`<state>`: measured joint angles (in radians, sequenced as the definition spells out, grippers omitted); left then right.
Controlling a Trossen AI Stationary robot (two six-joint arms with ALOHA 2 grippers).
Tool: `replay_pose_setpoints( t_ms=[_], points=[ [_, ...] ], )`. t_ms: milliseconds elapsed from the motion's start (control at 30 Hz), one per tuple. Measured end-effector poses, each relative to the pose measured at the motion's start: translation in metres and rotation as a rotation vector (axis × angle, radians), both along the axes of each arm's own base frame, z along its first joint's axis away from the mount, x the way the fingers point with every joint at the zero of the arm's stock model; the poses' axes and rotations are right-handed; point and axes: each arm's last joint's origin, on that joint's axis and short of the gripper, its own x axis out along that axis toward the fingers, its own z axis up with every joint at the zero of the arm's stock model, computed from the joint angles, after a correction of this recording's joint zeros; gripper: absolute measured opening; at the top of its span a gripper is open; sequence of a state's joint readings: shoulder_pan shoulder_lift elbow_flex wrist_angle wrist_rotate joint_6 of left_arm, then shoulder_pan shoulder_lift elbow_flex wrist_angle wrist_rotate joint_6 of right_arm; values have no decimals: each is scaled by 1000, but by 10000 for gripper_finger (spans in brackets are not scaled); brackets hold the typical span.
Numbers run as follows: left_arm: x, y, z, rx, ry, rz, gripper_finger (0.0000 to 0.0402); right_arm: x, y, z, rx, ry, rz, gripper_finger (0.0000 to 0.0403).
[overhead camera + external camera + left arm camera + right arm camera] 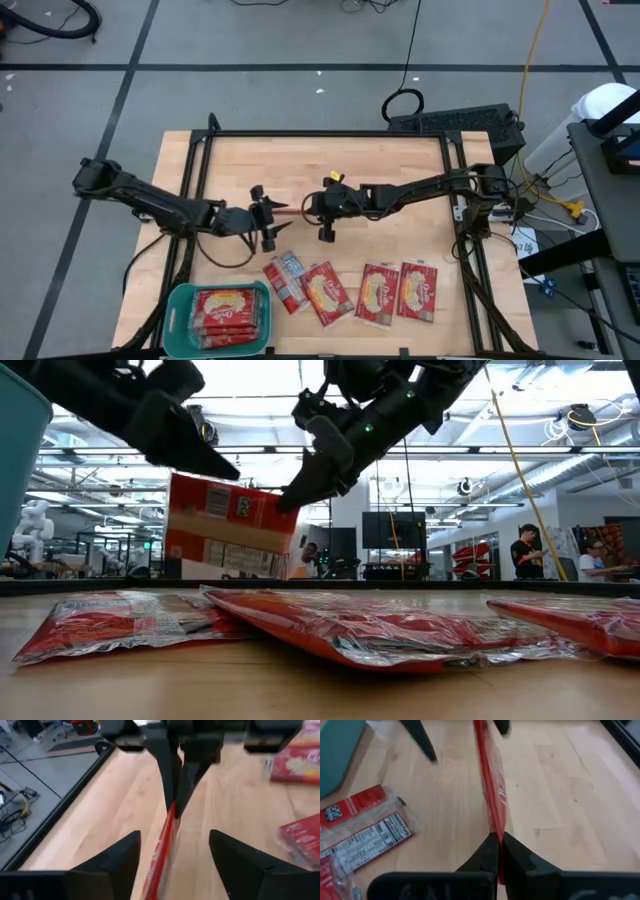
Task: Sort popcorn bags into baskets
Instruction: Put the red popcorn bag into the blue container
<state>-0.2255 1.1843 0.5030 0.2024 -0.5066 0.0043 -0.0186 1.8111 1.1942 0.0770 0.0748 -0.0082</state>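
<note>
My right gripper (496,839) jaws pinch a bag (490,785) edge-on; left gripper (172,845) jaws stand wide, flanking it.

Illumination is bright and even, supplied from ceiling strip lights visible in the low view. The pale wooden plank table top (400,175) shows only soft, short shadows under the arms. Clear wrapping on the flat red plastic popcorn packets (380,628) carries white glare streaks. The left wrist view is markedly blurred, its near dark fingers (112,857) out of focus. The right wrist view is mostly sharp.
</note>
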Motion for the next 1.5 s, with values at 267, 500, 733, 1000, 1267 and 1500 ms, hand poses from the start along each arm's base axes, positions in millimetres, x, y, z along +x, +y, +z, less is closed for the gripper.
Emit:
replay_pose_setpoints(
  t_ms=[267,500,733,1000,1267,1500],
  points=[
    [24,9,-10,-80,132,-4,205,0,2,0,18,5,21,0],
    [30,12,-4,-51,272,3,70,-1,3,-2,48,21,29,0],
    [29,8,3,-71,289,-14,26,-3,5,1,40,26,42,25],
    [4,-7,31,-125,219,-73,15,-12,29,-3,65,49,110,139],
    [-13,-15,64,-106,43,-167,26,-12,41,-5,-3,-254,96,212],
    [-8,-26,74,-75,-76,-242,15,-24,49,-9,-50,-465,127,181]
  ],
)
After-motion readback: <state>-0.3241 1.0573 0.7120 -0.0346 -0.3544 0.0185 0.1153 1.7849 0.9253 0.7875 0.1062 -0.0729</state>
